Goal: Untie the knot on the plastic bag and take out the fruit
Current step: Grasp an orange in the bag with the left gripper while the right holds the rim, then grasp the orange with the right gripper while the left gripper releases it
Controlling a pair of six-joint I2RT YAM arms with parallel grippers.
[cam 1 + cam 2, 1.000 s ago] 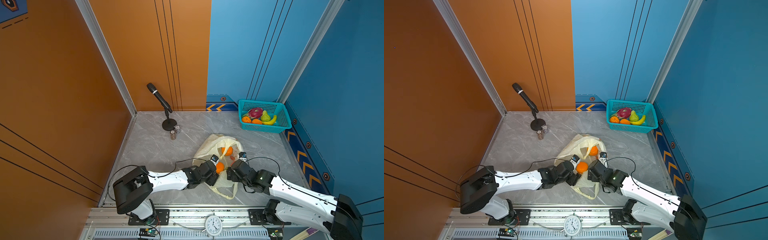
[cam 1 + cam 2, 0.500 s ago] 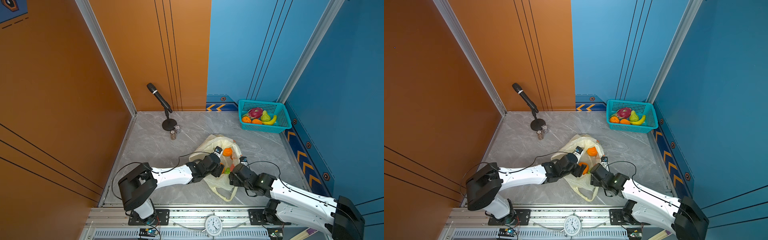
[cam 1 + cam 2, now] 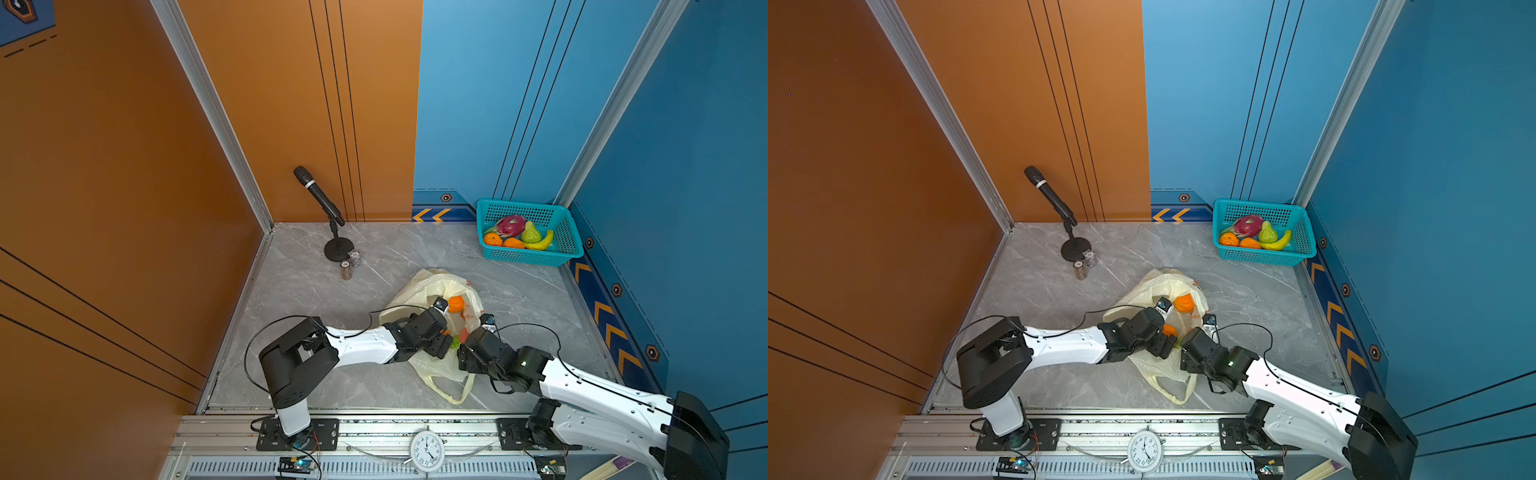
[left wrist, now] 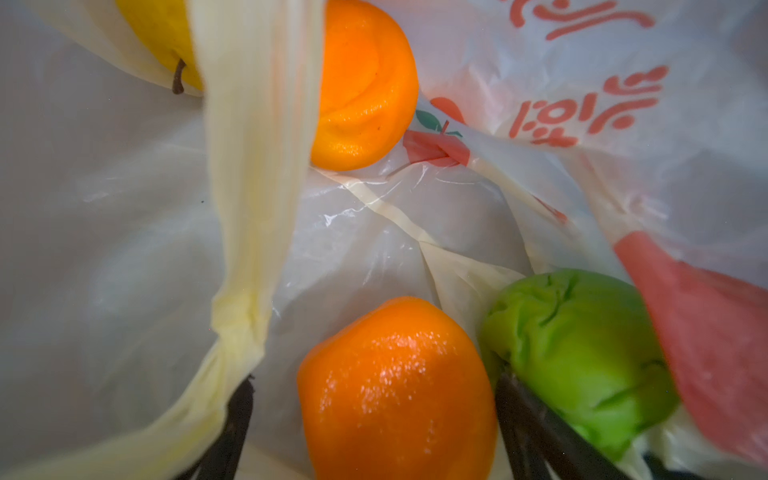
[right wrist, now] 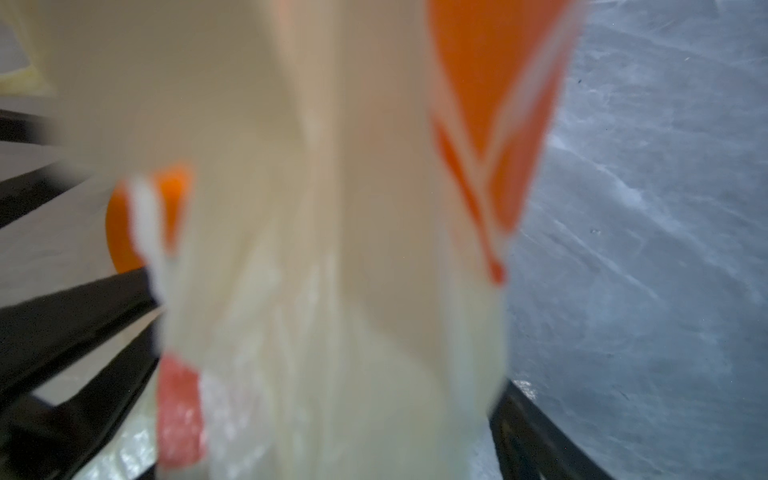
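The pale yellow plastic bag (image 3: 419, 286) (image 3: 1150, 286) lies open-mouthed on the marble floor, one handle loop (image 3: 453, 386) slack toward the front. The knot is not in view. My left gripper (image 4: 374, 380) (image 3: 444, 338) is inside the bag, open, straddling an orange (image 4: 395, 386); one finger (image 4: 523, 415) touches it and the other stands clear. Beside it lie a green fruit (image 4: 582, 349), a second orange (image 4: 361, 83) (image 3: 456, 303) and a yellow fruit (image 4: 162, 37). My right gripper (image 5: 332, 395) (image 3: 1187, 343) is at the bag's right edge, jaws wide, blurred bag film (image 5: 332, 249) between them.
A teal basket (image 3: 528, 259) in the far right corner holds a dragon fruit (image 3: 511, 224), oranges, a green fruit and a banana (image 3: 540, 243). A microphone on a stand (image 3: 318, 195) and two small jars (image 3: 347, 270) stand at the back left. Walls enclose the floor.
My left gripper moved a little sideways over the orange in the bag, and its jaws have widened off it. My right gripper shifted slightly along the bag's edge.
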